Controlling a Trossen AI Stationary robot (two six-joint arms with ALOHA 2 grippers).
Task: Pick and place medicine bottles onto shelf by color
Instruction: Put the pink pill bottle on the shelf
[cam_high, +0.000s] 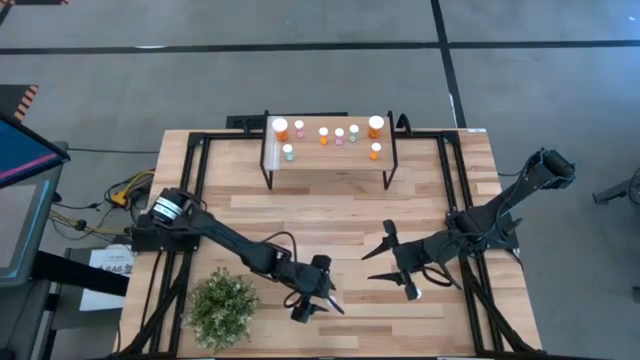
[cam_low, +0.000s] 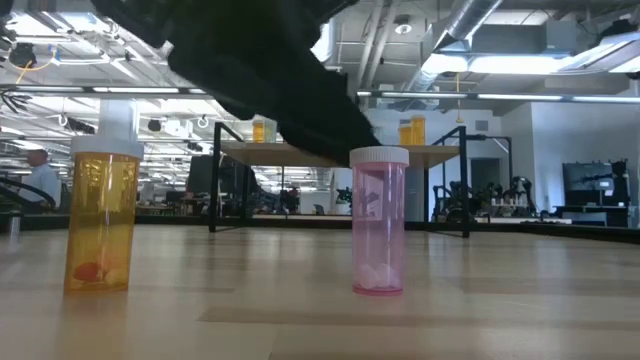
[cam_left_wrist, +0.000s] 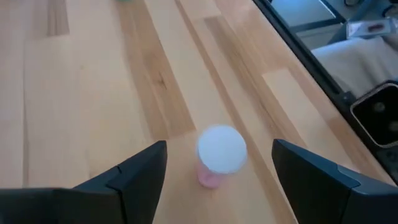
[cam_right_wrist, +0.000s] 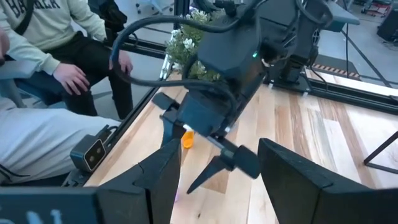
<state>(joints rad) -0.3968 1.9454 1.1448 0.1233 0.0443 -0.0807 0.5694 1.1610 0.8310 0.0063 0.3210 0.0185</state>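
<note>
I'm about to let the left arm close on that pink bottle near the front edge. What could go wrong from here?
1. The pink bottle stands upright between the open fingers of the left end effector, roughly centred; closing could still tip it.
2. An orange bottle stands beside it and could get knocked on the lift.
3. The right end effector hangs open close by, so the arms might crowd each other heading to the shelf.

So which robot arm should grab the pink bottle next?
Probably the left. The left gripper hangs open right above the pink bottle, one finger on each side. The right gripper is open too, but sits off to the side with no bottle between its fingers.
</note>
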